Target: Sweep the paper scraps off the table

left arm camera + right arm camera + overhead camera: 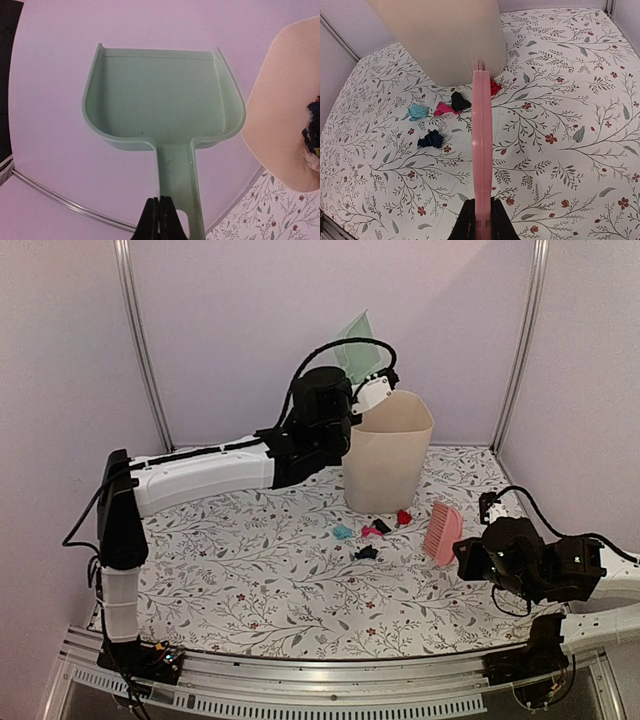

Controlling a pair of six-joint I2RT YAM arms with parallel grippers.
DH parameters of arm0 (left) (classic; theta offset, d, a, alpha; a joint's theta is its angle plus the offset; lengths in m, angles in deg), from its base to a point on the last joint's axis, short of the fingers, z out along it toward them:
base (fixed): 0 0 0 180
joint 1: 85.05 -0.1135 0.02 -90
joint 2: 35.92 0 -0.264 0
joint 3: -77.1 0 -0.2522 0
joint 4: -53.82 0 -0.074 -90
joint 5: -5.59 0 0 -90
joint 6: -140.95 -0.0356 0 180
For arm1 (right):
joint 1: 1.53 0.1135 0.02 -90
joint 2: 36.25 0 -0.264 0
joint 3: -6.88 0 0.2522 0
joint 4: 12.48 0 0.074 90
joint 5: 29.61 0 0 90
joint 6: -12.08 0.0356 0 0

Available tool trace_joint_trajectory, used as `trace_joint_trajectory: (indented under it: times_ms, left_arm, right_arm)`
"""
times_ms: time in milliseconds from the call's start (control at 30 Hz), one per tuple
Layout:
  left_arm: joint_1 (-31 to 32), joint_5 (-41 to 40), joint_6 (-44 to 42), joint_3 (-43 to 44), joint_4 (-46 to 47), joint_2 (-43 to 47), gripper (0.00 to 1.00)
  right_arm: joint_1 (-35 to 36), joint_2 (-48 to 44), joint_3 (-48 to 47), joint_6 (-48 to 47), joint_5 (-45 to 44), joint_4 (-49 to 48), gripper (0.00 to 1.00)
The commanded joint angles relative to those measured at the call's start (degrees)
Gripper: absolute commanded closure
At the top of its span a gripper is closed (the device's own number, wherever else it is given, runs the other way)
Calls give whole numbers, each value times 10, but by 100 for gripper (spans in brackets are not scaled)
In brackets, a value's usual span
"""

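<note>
Left gripper (159, 220) clamped on dustpan (160, 95) handle, raised by the bin (388, 455), right gripper (481, 220) clamped on brush (481, 150); 5 paper scraps (442, 108) lie on table (560, 100) near bin's foot (red one closest), so set pan edge flat beside them before sweeping.

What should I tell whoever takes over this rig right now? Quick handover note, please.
Left gripper: shut on the dustpan handle; pan empty, raised by the bin.
Right gripper: shut on the brush, right of the scraps.
Done: some wads show inside the bin.
Left: five paper scraps on the table in front of the bin: teal, pink, black, red, navy.
</note>
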Motion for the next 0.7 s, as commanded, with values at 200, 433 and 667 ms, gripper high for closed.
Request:
trace_joint_trajectory:
  times_ms: [200, 433, 667]
  left_arm:
    - [40, 37, 316, -113, -249, 189, 100]
    - [87, 76, 474, -181, -371, 300, 100]
    - [153, 42, 648, -297, -454, 406, 100]
  right_arm:
    - [-4, -31, 6, -26, 28, -43, 100]
    - [-3, -29, 5, -47, 71, -89, 100]
    - [-4, -4, -3, -75, 121, -155, 100]
